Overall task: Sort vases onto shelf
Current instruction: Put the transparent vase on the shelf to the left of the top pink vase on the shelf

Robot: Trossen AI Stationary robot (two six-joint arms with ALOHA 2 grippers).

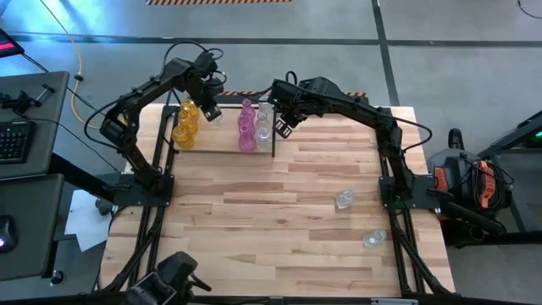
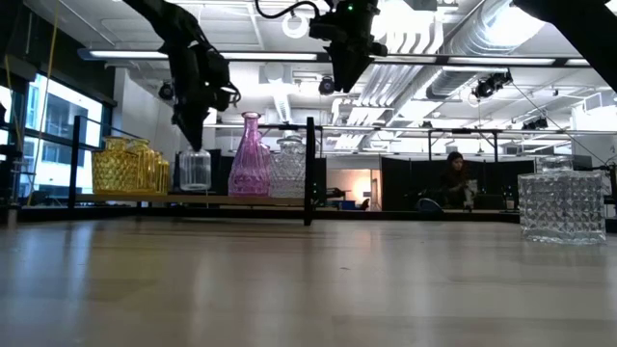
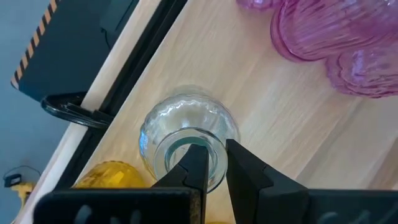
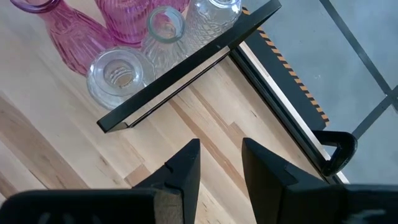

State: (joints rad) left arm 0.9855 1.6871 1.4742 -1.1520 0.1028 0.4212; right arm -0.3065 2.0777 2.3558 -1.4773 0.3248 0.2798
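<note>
The shelf (image 1: 222, 152) stands at the table's far edge. Yellow vases (image 1: 185, 124) stand on its left part, pink vases (image 1: 246, 127) and clear vases (image 1: 264, 124) on its right part. My left gripper (image 1: 209, 108) is over the shelf between the yellow and the pink ones, shut on a small clear vase (image 3: 186, 134). In the low view that vase (image 2: 195, 170) is upright just beside the yellow vases (image 2: 130, 166). My right gripper (image 1: 284, 127) hangs open above the table at the shelf's right end, with nothing between its fingers (image 4: 186, 168). My left gripper holds the clear vase by the rim of its mouth (image 3: 217, 167), one finger (image 3: 194, 163) inside the neck and the other (image 3: 245, 171) outside. The fingers come from above, pointing down. The vase is upright below them, at the shelf board (image 3: 280, 106); whether its base touches, I cannot tell.
Two more clear vases (image 1: 344, 199) (image 1: 373, 239) stand on the table's right half, toward the near edge; one (image 2: 562, 204) shows large in the low view. A black upright rod (image 2: 310, 172) closes the shelf's right end. The middle of the tabletop (image 1: 254, 220) is bare wood.
</note>
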